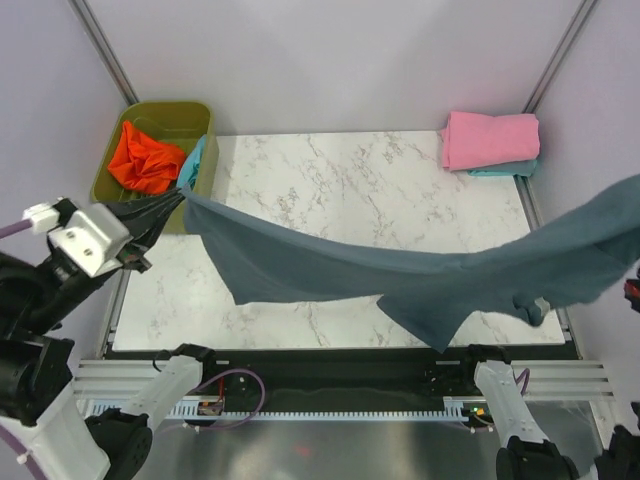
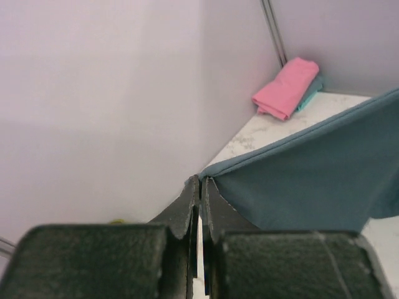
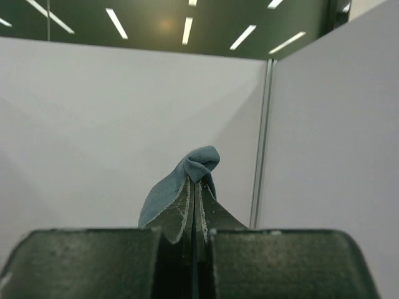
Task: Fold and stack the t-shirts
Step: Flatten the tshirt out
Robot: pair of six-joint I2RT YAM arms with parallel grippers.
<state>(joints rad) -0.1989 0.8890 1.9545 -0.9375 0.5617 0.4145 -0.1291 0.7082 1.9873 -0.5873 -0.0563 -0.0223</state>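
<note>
**marble_mike:** ok so where's the big shirt right now?

**yamwatcher:** the slate blue-grey t-shirt point(image 1: 420, 275) is up in the air, strung between both arms across the front half of the marble table point(image 1: 330, 170); it sags in the middle and a loose flap hangs down near the front edge, right of centre; can't tell if that flap touches the top or not

**marble_mike:** and the claws? actually gripping or just poking at it?

**yamwatcher:** gripping; the left gripper point(image 2: 201, 193) has its jaws pressed together on one corner of the fabric, over by the table's left edge, just beside the olive-green bin point(image 1: 170, 112); the right gripper point(image 3: 194, 187) is pinched tight on a bunched bit of the other end, held high off past the right edge; the overhead view barely shows it, but its wrist cam shows cloth poking out between the fingers

**marble_mike:** rest of the laundry?

**yamwatcher:** pink t-shirt point(image 1: 490, 140) sits folded in the far right corner, on top of a folded teal t-shirt point(image 1: 505, 170) that peeks out underneath; the orange-red t-shirt point(image 1: 145, 158) is crumpled inside the bin, and a turquoise cloth point(image 1: 193, 160) drapes over the bin's right rim
</note>
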